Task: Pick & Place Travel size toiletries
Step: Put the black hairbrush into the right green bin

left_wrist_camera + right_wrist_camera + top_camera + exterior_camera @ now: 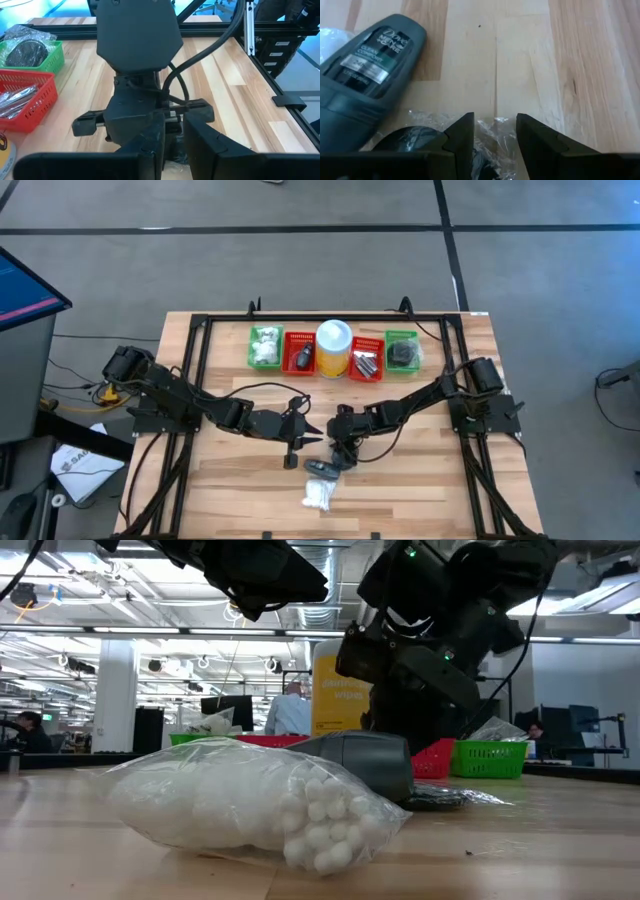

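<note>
A clear bag of white cotton balls [318, 496] [250, 805] lies flat near the table's near edge. Behind it a grey deodorant stick [322, 469] [365, 95] lies on its side. A dark round disc in a clear wrapper [415, 140] [445, 798] rests on the table beside it. My right gripper [495, 137] [340, 458] is low over the wrapper and open by a narrow gap, one finger on either side of the wrapper's crinkled edge. My left gripper [174, 145] [298, 445] hovers just to its left, slightly open, holding nothing. My right gripper comes from above, pointing down, with its fingers on either side of the wrapper's crinkled edge [487, 125]. Whether the fingers touch the plastic, I cannot tell. The wrapper and disc lie flat on the table.
Along the far edge stand a green basket of white bundles [265, 348], a red basket of dark pieces [299, 356], a yellow canister with a white lid [334, 348], a red basket of silvery bits [366, 364] and a green basket with a wrapped disc [402, 352]. Bare wood lies to either side.
</note>
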